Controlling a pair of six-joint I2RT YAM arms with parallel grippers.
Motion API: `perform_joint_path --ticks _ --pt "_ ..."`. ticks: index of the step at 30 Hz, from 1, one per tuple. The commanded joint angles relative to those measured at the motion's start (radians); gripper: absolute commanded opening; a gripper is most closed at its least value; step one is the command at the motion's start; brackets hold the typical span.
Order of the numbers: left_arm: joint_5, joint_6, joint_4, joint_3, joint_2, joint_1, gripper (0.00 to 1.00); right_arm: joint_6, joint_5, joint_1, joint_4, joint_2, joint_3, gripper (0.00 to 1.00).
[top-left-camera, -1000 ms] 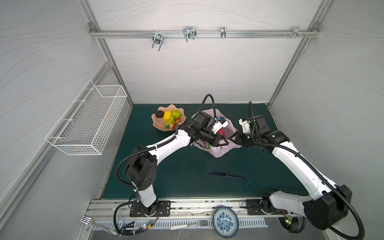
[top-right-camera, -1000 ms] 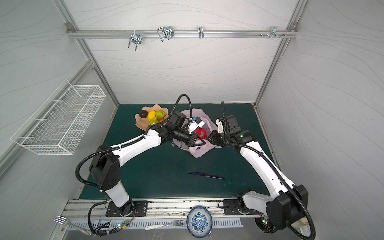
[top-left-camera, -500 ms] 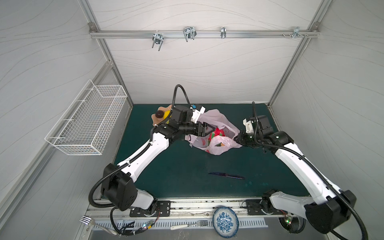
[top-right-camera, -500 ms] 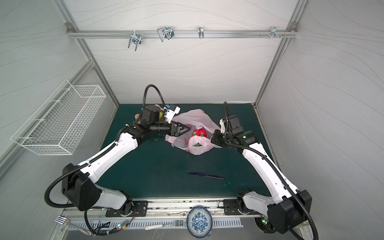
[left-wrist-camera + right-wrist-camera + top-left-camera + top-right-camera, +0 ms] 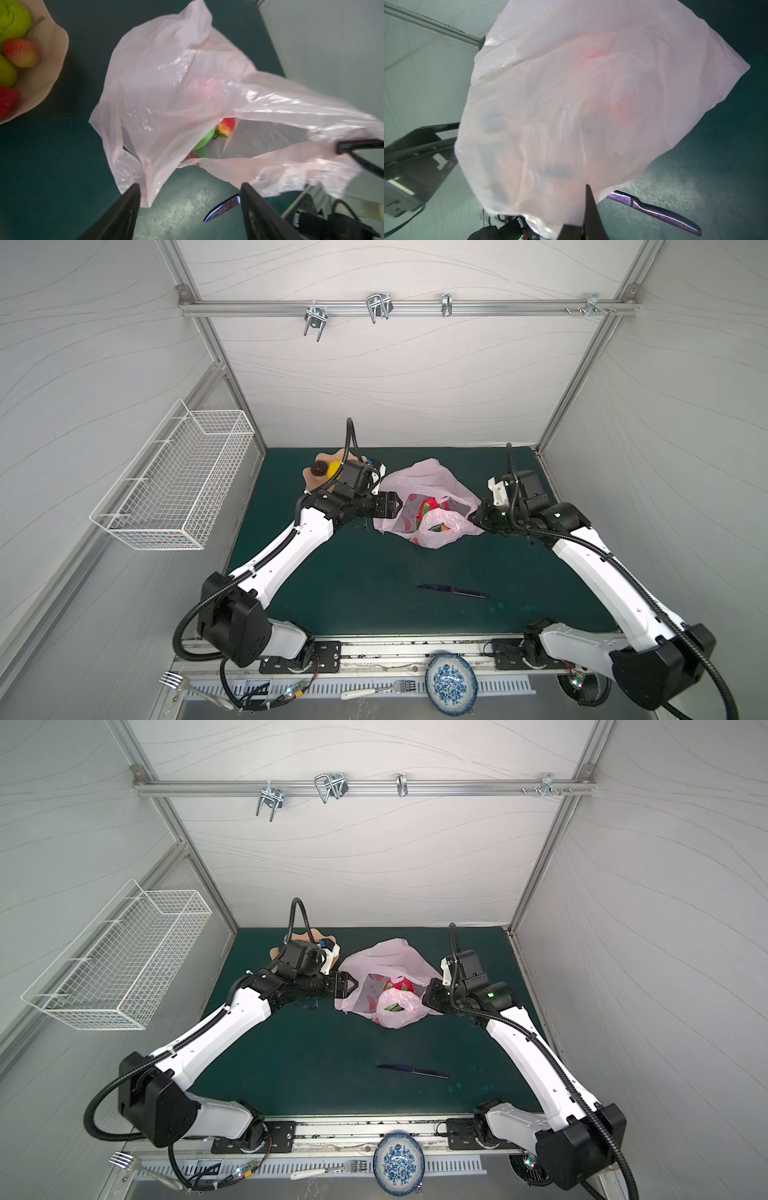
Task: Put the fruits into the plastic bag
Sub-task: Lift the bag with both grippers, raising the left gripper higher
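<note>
Spread wide and empty at the left claw (image 5: 190,187), just beside the left lip of the plastic bag (image 5: 424,485). Clenched on the bag's right rim at the right claw (image 5: 473,517), holding that side up off the tabletop (image 5: 353,572). Inside the mouth: dragon fruit (image 5: 430,506) and a strawberry (image 5: 226,125). Far left, apart from the bag: peach bowl (image 5: 47,68) with pear (image 5: 12,18), lemon (image 5: 332,470) and dark brown fruit (image 5: 319,467) yet to move. Near side: a knife (image 5: 453,591), well apart. Likely trouble: with one rim pinched, slack film sagging over the opening and blocking the next drop; a hard tug from the right tipping out fruit already in; a wide claw snagging thin plastic.
</note>
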Motion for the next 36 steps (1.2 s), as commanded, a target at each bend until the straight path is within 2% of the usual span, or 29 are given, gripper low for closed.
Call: perform_joint_path --ticks 1,6,10,13,16,18,21,23,29,36 --pt "-0.14 0.107 -0.02 0.056 0.046 -0.039 0.79 0.016 -0.007 0.01 -0.03 -0.013 0.035 0.0" --pt "-0.204 0.162 0.023 0.068 0.11 -0.088 0.81 0.015 0.0 0.01 -0.036 -0.013 0.043 0.0" --pt "-0.245 0.181 0.063 0.072 0.157 -0.093 0.82 0.017 -0.005 0.011 -0.042 -0.016 0.045 0.0" --pt "-0.392 0.201 0.055 0.121 0.221 -0.093 0.8 0.021 -0.007 0.011 -0.047 -0.024 0.045 0.0" --pt "-0.466 0.232 0.049 0.201 0.287 -0.076 0.62 0.027 -0.007 0.011 -0.062 -0.035 0.047 0.0" --pt "-0.47 0.242 0.06 0.253 0.325 -0.054 0.38 0.034 -0.009 0.011 -0.073 -0.048 0.042 0.0" --pt "-0.462 0.266 0.073 0.331 0.378 -0.034 0.09 0.044 -0.02 0.014 -0.091 -0.065 0.033 0.0" --pt "-0.456 0.285 0.069 0.393 0.413 -0.029 0.0 0.055 -0.022 0.017 -0.102 -0.076 0.026 0.0" --pt "-0.437 0.303 0.035 0.606 0.544 -0.02 0.0 0.119 -0.054 0.038 -0.086 -0.108 -0.007 0.0" --pt "-0.398 0.321 -0.112 0.995 0.781 0.002 0.0 0.188 -0.07 0.104 -0.052 -0.094 0.006 0.0"
